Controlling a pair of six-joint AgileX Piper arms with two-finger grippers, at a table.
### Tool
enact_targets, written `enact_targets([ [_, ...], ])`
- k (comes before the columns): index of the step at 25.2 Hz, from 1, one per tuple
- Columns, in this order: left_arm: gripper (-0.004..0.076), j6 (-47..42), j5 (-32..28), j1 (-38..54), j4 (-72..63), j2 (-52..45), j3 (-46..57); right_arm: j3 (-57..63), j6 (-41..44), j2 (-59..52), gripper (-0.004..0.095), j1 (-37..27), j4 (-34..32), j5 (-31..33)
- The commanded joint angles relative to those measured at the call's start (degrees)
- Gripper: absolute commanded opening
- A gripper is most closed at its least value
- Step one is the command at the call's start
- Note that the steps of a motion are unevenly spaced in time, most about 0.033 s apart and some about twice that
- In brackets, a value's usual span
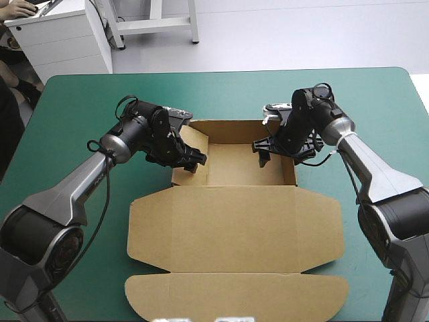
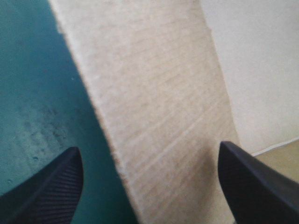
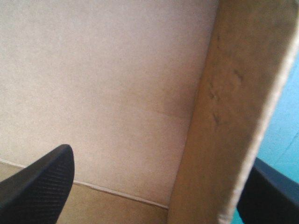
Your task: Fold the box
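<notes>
On the teal-green cover (image 1: 80, 107), mid-table: left gripper (image 1: 192, 161) spread, astride the left wall (image 2: 159, 116) of the box (image 1: 234, 201), clasping nothing; right gripper (image 1: 263, 153) likewise spread astride the right wall (image 3: 229, 116). Outward: tray floor (image 1: 234, 164), then lid (image 1: 268, 235) flat toward the near edge. Risk of creasing a wall if clamped off-centre; of dragging the tray if pushed sideways.

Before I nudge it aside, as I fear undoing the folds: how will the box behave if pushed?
Probably stiff: the box is ribbed board, its lid lying flat without sagging. Likely light, so it should slide on the teal-green cover rather than tip. The side wall straddled by the open left pincer may spring outward if untucked.
</notes>
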Motion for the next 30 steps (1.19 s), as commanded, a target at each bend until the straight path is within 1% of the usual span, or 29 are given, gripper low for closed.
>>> enact_targets([
  [1,0.0587,-0.1,-0.3,0.0,0.5,-3.7,-1.8,-1.8,-0.1,-3.4,0.0842,-0.1,0.4,1.2],
  [5,0.0587,-0.1,-0.8,-0.1,0.9,-6.5,-2.3,-2.0,-0.1,-6.7,0.0836,-0.2,-1.7,1.1],
  [7,0.0587,-0.1,0.2,-0.1,0.8,-9.1,-4.6,-2.8,-0.1,-9.6,0.0836,-0.3,-4.4,1.1],
  [8,0.0587,1.1,0.7,-0.1,0.8,-11.0,-6.1,-3.4,-0.1,-11.1,0.0836,-0.3,-5.5,1.1],
  [11,0.0568,7.3,2.2,-0.1,1.1,-17.4,-7.6,-3.9,-1.0,-16.0,0.0836,-0.3,-5.5,1.1],
  [13,0.0501,10.3,5.2,-0.1,1.1,-21.0,-7.6,-3.9,-1.7,-18.8,0.0835,-0.3,-5.5,1.0],
  [15,0.0416,12.1,9.2,-0.1,1.1,-23.6,-7.6,-3.9,-2.1,-20.3,0.0836,-0.3,-5.5,0.8],
  [16,0.0377,12.7,9.2,-0.1,1.1,-24.7,-7.3,-3.9,-2.2,-21.0,0.0836,-0.3,-5.6,0.7],
  [17,0.0314,12.7,9.2,-0.1,1.1,-26.6,-6.4,-3.9,-2.3,-21.4,0.0836,-0.3,-5.6,0.7],
  [19,0.0223,13.3,9.2,-0.1,1.1,-29.3,-4.6,-3.9,-2.3,-22.1,0.0836,-0.3,-5.5,0.8],
  [21,0.0084,14.5,9.2,-0.1,1.1,-33.7,-1.3,-3.9,-2.3,-22.2,0.0836,-0.3,-5.2,1.1],
  [22,-0.0001,15.1,9.2,-0.1,1.1,-36.2,1.4,-3.9,-2.3,-22.2,0.0836,-0.3,-5.3,1.1],
  [24,-0.0006,15.3,9.2,-0.1,1.1,-39.3,4.5,-3.9,-2.3,-21.9,0.0836,-0.3,-5.2,0.9],
  [30,-0.0008,15.1,9.1,-0.1,0.7,-48.4,18.5,-3.9,-2.3,-19.7,0.0836,-0.3,-5.2,0.0],
])
